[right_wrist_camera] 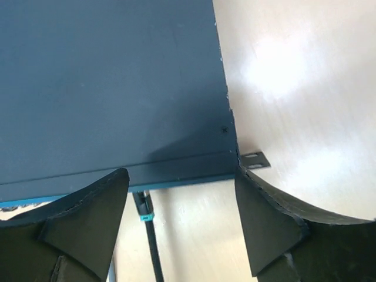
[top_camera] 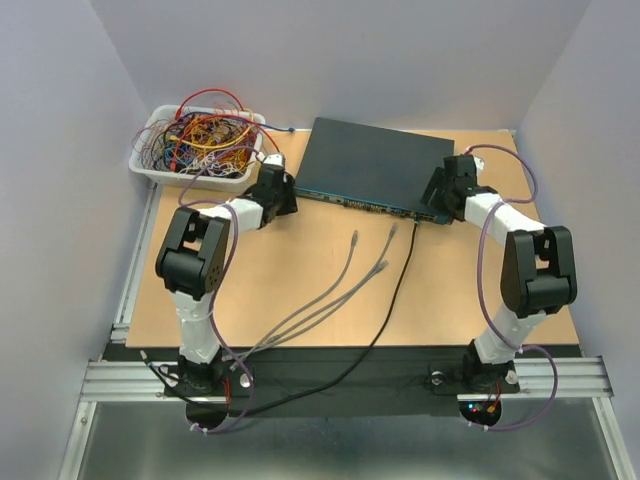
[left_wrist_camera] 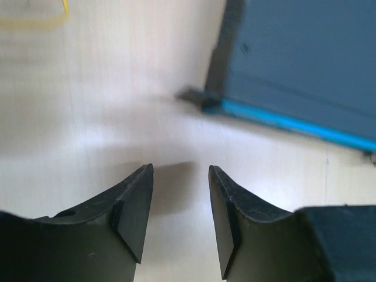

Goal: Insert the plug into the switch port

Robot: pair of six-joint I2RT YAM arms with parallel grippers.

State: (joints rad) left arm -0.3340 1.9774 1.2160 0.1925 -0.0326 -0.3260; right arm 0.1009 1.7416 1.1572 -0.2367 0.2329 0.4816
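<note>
The switch (top_camera: 375, 165) is a flat dark grey-blue box at the back middle, its teal front edge lined with ports. A black cable (top_camera: 395, 290) runs from the near edge up to that front edge. In the right wrist view its black plug with a teal band (right_wrist_camera: 144, 207) sits against the switch (right_wrist_camera: 111, 88) at a port. My right gripper (top_camera: 438, 200) is open and empty over the switch's right front corner, apart from the plug; it also shows in the right wrist view (right_wrist_camera: 182, 179). My left gripper (top_camera: 288, 192) is open and empty over bare table beside the switch's left front corner (left_wrist_camera: 181, 171).
Three grey cables (top_camera: 330, 295) lie loose on the table, their plugs (top_camera: 354, 238) short of the switch front. A white tray (top_camera: 150, 170) full of tangled wires stands at the back left. The switch's mounting ear (right_wrist_camera: 254, 160) sticks out by my right finger.
</note>
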